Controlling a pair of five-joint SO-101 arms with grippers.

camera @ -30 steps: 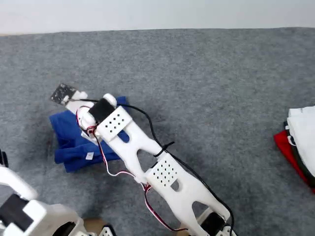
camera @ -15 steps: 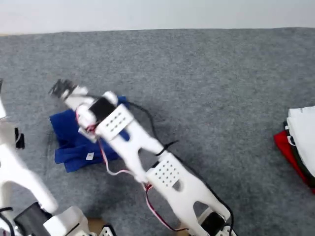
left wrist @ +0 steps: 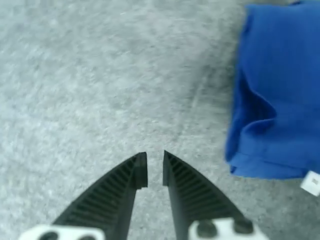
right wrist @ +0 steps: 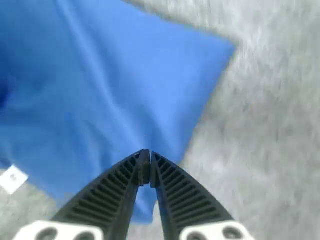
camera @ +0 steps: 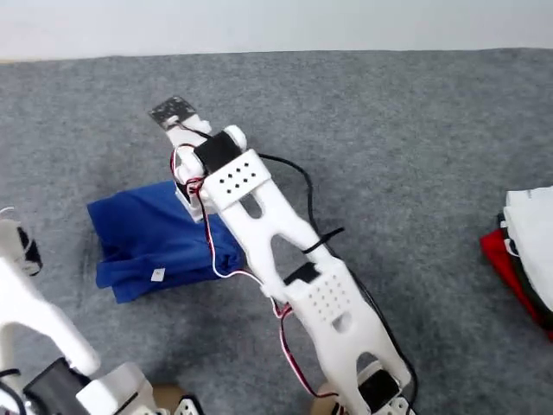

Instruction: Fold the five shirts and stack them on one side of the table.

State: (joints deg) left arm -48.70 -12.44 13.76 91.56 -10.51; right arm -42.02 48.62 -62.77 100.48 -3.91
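Seen from above, a grey, felt-like bench (camera: 406,130) fills the scene. At about 8 o'clock lies a bright blue cotton shirt (camera: 151,238), folded into a rough rectangle with its lower edge slightly rumpled and a small white label (camera: 157,275) near its 6 o'clock edge. At 3 o'clock, cut off by the edge of the scene, is a stack of folded shirts (camera: 529,246), with white on top, a dark one beneath it and red at the bottom, well apart from the blue shirt. The white right arm (camera: 289,259) rises from 6 o'clock and stretches toward 11 o'clock, its wrist over the blue shirt's 1 o'clock corner. From that arm's wrist, the black ridged right pincer (right wrist: 149,160) hangs over the blue shirt (right wrist: 100,85), its jaws closed to a hairline slit with nothing between them. The white left arm (camera: 39,333) stands at 7 o'clock, just beside the shirt. From its wrist, the left pincer (left wrist: 154,165) is over bare grey bench, its jaws parted by a narrow gap and gripping nothing, with the blue shirt's (left wrist: 280,90) folded edge close by.
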